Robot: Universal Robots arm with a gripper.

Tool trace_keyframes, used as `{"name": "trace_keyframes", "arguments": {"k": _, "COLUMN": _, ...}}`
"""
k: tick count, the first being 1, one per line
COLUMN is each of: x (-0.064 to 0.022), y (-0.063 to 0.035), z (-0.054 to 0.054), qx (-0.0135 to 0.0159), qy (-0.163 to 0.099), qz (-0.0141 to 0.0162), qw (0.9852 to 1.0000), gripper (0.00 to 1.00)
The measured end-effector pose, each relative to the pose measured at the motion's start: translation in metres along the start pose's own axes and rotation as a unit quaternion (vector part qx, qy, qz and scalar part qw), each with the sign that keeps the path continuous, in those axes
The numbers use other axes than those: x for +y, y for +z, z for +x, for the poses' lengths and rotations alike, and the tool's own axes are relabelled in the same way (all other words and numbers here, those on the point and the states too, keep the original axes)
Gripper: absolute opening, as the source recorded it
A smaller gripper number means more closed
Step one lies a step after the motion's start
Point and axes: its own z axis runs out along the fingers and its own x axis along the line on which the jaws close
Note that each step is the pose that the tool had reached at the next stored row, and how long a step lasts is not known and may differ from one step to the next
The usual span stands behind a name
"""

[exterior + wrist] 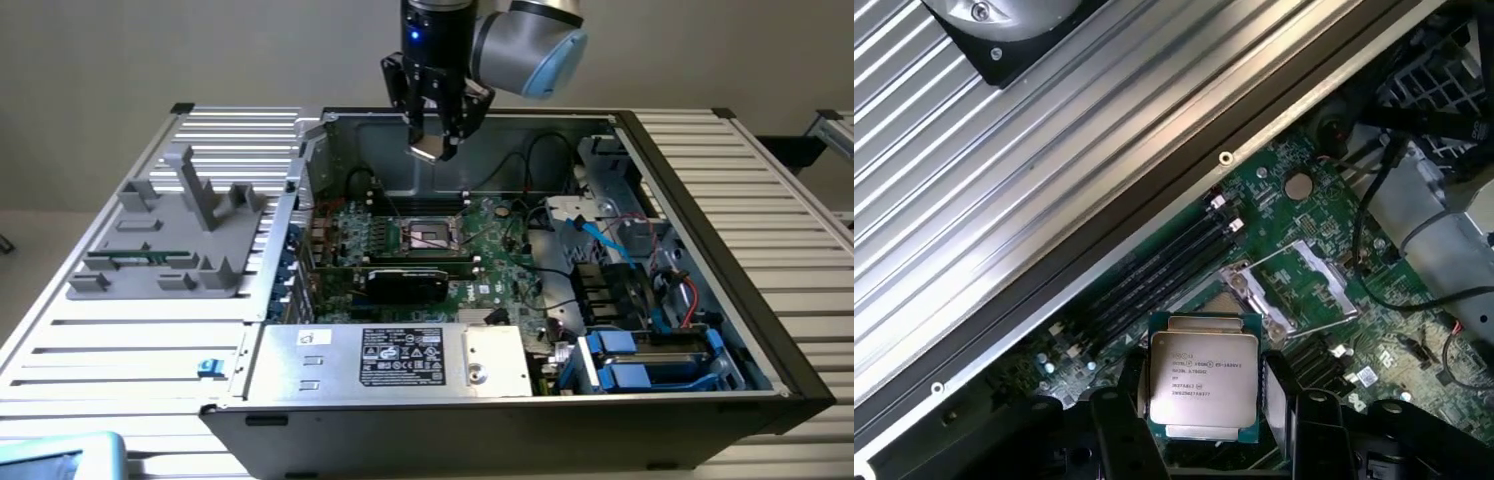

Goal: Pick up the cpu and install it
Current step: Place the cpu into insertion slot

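You lose the arm (527, 45) at the exterior view's twelve o'clock, where the edge cuts it off. At seven o'clock a pale blue object (54, 458) is cropped too. The label (407, 355) print is too small to read. In the wrist view the cpu (1204, 375) hides the motherboard (1334, 350) beneath it.

A ribbed metal table (120, 340) carries an open computer case (534, 425). On the exterior view's left stands a grey fixture (174, 235), and a small blue clip (207, 367) lies by the case's corner
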Motion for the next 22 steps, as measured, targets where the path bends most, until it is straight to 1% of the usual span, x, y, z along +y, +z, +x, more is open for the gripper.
{"name": "trace_keyframes", "arguments": {"k": 3, "x": 0.0000, "y": 0.0003, "z": 0.0000, "qx": -0.0008, "qy": 0.023, "qz": -0.0005, "qw": 0.9997, "gripper": 0.55}}
{"name": "trace_keyframes", "arguments": {"k": 6, "x": 0.0000, "y": 0.0005, "z": 0.0000, "qx": -0.0016, "qy": 0.047, "qz": -0.0010, "qw": 0.9989, "gripper": 0.55}}
{"name": "trace_keyframes", "arguments": {"k": 9, "x": 0.0000, "y": 0.0007, "z": 0.0000, "qx": -0.0024, "qy": 0.070, "qz": -0.0015, "qw": 0.9976, "gripper": 0.55}}
{"name": "trace_keyframes", "arguments": {"k": 11, "x": 0.0000, "y": 0.0009, "z": 0.0000, "qx": -0.0029, "qy": 0.085, "qz": -0.0019, "qw": 0.9963, "gripper": 0.55}}
{"name": "trace_keyframes", "arguments": {"k": 14, "x": 0.0000, "y": 0.0011, "z": 0.0000, "qx": -0.0037, "qy": 0.109, "qz": -0.0025, "qw": 0.9940, "gripper": 0.55}}
{"name": "trace_keyframes", "arguments": {"k": 16, "x": 0.0000, "y": 0.0013, "z": 0.0000, "qx": -0.0042, "qy": 0.124, "qz": -0.0028, "qw": 0.9922, "gripper": 0.55}}
{"name": "trace_keyframes", "arguments": {"k": 19, "x": -0.0001, "y": 0.0015, "z": 0.0000, "qx": -0.0050, "qy": 0.147, "qz": -0.0033, "qw": 0.9890, "gripper": 0.55}}
{"name": "trace_keyframes", "arguments": {"k": 22, "x": 0.0000, "y": 0.0018, "z": 0.0000, "qx": -0.0058, "qy": 0.170, "qz": -0.0038, "qw": 0.9854, "gripper": 0.55}}
